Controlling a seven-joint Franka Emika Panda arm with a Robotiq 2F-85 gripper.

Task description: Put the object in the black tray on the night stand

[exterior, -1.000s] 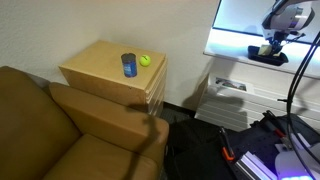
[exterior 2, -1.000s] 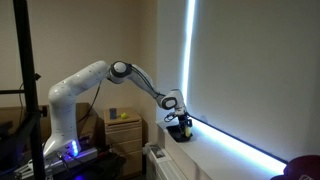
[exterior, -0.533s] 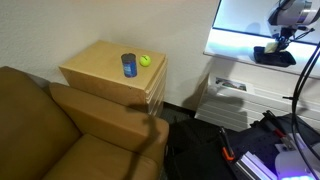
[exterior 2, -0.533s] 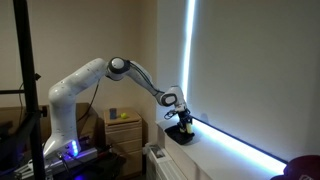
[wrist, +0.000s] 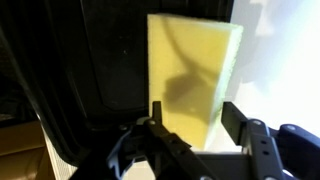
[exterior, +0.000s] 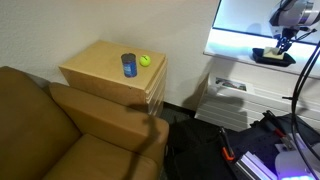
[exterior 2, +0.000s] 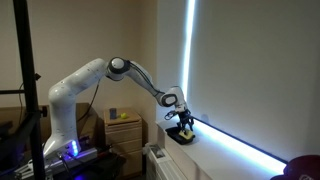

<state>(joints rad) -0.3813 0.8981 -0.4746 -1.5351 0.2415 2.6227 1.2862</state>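
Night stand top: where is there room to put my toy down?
The night stand is bare across the wide part between the cup and the edges nearest the sofa. It is crowded only at the far corner, where the cup and ball sit close together. The gap between them looks too narrow.

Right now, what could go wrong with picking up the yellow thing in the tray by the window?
In the wrist view the jaws stand at only the object's near end, so it might slip when lifted. The tray sits on a sill; a nudge might slide it. The night stand already holds a cup and a ball; a bump might roll the ball off.
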